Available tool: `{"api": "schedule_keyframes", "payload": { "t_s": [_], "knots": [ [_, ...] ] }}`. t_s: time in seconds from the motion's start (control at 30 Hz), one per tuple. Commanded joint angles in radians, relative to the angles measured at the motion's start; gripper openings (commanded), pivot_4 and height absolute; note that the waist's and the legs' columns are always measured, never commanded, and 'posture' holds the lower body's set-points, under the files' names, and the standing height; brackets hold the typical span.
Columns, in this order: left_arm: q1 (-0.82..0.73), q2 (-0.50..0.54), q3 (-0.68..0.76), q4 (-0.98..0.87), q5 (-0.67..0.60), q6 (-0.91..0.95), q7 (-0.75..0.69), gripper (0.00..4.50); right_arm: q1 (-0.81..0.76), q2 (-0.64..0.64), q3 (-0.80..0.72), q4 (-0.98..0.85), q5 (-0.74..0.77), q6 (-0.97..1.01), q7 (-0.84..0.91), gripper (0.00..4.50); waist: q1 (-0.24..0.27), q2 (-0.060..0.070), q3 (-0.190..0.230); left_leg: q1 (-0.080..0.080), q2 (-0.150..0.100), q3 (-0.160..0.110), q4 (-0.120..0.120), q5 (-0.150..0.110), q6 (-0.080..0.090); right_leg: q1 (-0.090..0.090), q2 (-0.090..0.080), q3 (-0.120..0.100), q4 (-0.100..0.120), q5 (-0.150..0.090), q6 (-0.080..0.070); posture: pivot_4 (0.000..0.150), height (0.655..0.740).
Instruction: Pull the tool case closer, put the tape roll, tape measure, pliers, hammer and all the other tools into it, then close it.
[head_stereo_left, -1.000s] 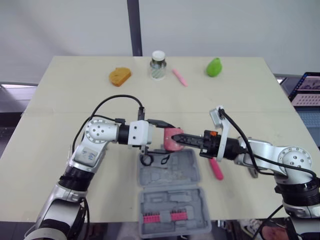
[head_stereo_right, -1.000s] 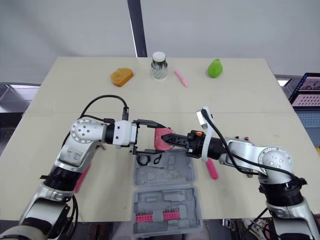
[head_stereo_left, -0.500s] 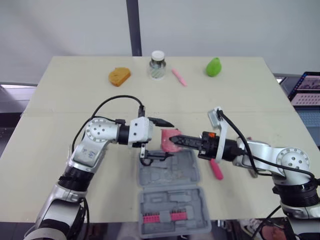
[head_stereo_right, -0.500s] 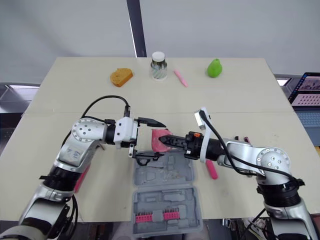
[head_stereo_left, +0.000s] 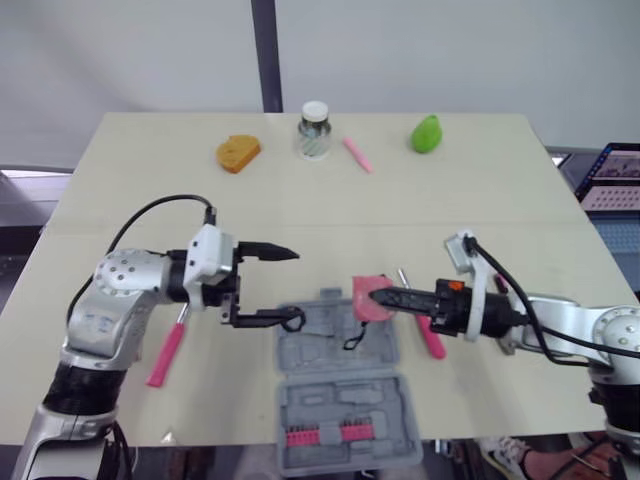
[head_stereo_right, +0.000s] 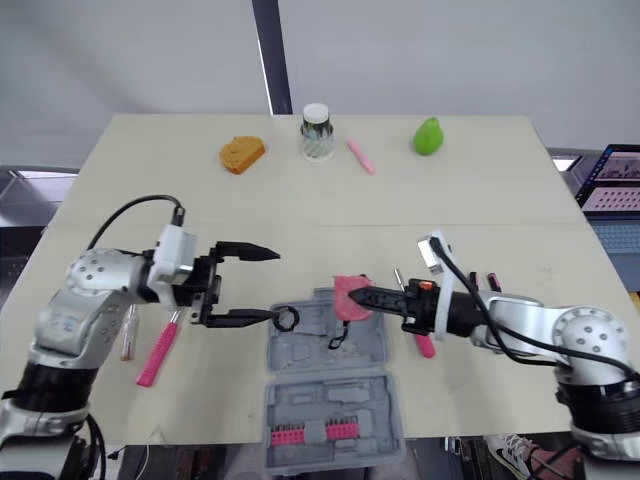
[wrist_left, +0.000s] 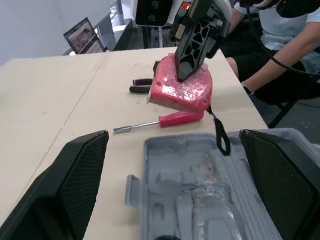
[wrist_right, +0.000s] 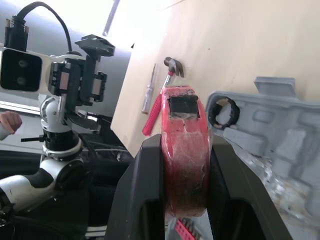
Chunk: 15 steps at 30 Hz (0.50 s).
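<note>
- Right tool (head_stereo_left: 372, 293) is clamped across the flat sides of the tape measure (head_stereo_left: 364, 301), held just above the open tool case (head_stereo_left: 338, 385).
- Judged: hard, compact, fairly heavy; film-wrapped shell looks slippery; strap dangles.
- Left tool (head_stereo_left: 287, 286) is spread wide and empty at the case's left edge.
- Tabletop (head_stereo_left: 480, 190) is pale and smooth; hammer (head_stereo_left: 166, 352) and screwdriver (head_stereo_left: 431, 337) flank the case.

The left tool (head_stereo_left: 290, 287) points toward the robot's right from a bent arm, its two fingers spread wide. The right tool (head_stereo_left: 380, 295) reaches toward it, forearm low, clamped on the tape measure (head_stereo_left: 362, 300).
</note>
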<state>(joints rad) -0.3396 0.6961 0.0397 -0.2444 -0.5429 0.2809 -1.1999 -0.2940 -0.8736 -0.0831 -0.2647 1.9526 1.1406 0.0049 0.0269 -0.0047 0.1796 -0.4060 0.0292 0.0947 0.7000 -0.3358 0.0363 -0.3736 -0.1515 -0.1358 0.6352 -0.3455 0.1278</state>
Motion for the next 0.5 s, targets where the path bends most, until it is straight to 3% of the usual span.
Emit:
{"api": "schedule_keyframes", "payload": {
  "t_s": [0.03, 0.3, 0.5],
  "knots": [
    [0.051, 0.004, 0.054, -0.063, -0.048, -0.029, -0.012, 4.48, 0.043, -0.095, -0.065, 0.012, 0.02, 0.047, 0.082, 0.49, 0.0, 0.0, 0.0, 0.0, 0.0, 0.0, 0.0, 0.0, 0.0, 0.0, 0.0, 0.0, 0.0, 0.0, 0.0, 0.15, 0.695],
    [0.172, -0.004, 0.077, -0.092, -0.063, -0.104, -0.043, 4.48, 0.168, -0.308, -0.108, 0.126, 0.02, 0.151, 0.21, 0.49, -0.002, 0.0, 0.0, 0.0, 0.0, 0.001, 0.0, 0.0, 0.0, 0.0, 0.0, 0.0, -0.001, 0.0, 0.0, 0.15, 0.695],
    [0.26, -0.017, 0.074, -0.11, -0.038, -0.164, -0.03, 4.48, 0.231, -0.363, -0.125, 0.193, -0.065, 0.209, 0.304, 0.49, -0.002, 0.0, 0.0, 0.001, 0.001, 0.001, 0.0, 0.0, 0.0, 0.001, 0.001, 0.0, -0.001, 0.0, 0.0, 0.15, 0.695]
  ]
}}
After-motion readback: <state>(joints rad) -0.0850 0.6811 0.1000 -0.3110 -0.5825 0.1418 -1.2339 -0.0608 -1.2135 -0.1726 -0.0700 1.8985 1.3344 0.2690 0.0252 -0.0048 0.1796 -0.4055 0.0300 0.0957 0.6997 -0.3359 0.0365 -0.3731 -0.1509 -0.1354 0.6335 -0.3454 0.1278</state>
